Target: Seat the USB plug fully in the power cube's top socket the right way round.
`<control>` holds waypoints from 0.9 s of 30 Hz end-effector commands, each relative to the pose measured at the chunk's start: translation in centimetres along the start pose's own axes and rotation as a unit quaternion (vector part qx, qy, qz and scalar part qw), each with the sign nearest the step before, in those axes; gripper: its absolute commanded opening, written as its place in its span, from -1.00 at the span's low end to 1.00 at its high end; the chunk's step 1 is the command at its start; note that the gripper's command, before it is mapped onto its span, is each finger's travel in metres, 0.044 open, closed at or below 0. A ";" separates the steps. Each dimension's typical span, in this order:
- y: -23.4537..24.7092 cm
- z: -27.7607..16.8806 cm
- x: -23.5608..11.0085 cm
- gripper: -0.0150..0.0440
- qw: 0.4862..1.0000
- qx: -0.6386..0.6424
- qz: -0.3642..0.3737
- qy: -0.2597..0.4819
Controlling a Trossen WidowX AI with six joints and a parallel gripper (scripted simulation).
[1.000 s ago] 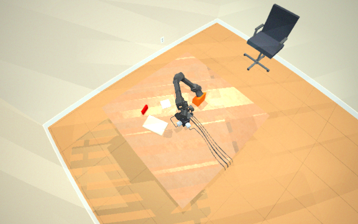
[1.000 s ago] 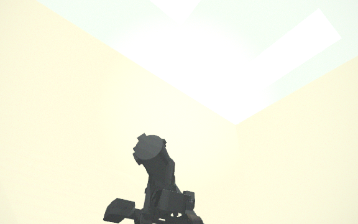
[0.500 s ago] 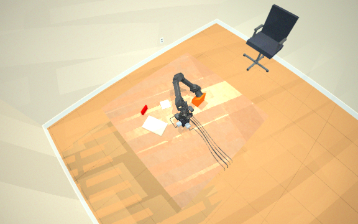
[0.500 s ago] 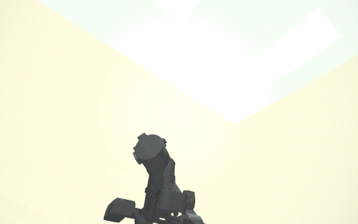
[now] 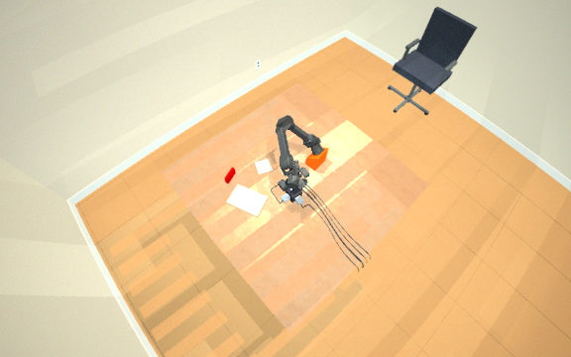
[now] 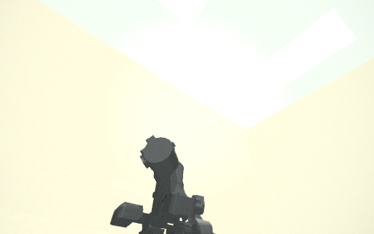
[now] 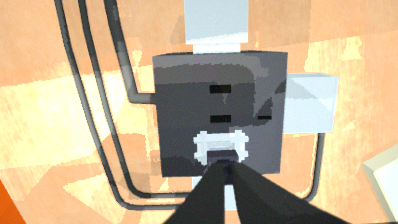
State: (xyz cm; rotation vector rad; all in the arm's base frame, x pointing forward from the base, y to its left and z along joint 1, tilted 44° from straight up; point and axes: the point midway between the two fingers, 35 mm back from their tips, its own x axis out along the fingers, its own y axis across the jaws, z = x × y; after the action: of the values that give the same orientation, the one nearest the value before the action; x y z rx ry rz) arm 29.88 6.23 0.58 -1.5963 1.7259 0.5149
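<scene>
In the wrist view the dark grey power cube (image 7: pixel 190 105) fills the middle, seen from straight above. On its top are three black slots and a white-framed socket (image 7: pixel 220 143) near the lower edge. The dark USB plug (image 7: pixel 221 156) stands in that socket. My gripper (image 7: pixel 226 172) comes in from below, and its two dark fingers are shut on the plug's body. In the top view the cube (image 5: pixel 290 193) is small on the table and the arm bends down over it, hiding the gripper's fingers. The exterior view shows only the arm against the walls.
White plugs stick out of the cube's top side (image 7: pixel 216 25) and right side (image 7: pixel 310 102). Dark cables (image 7: pixel 95 100) (image 5: pixel 337 230) run along the table. An orange box (image 5: pixel 317 160), a red block (image 5: pixel 229 175) and white sheets (image 5: pixel 247 199) lie around. An office chair (image 5: pixel 426 59) stands far off.
</scene>
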 end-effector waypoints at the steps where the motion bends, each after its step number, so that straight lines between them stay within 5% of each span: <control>1: -0.2 0.1 -0.5 -0.49 1.000 0.005 -0.001 -0.004; 27: -0.2 0.1 -2.2 -0.49 1.000 0.005 -0.001 -0.004</control>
State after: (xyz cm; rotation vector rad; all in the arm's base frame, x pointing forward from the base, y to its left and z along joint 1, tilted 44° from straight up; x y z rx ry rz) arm 29.85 7.46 1.88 -1.5960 1.7256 0.5153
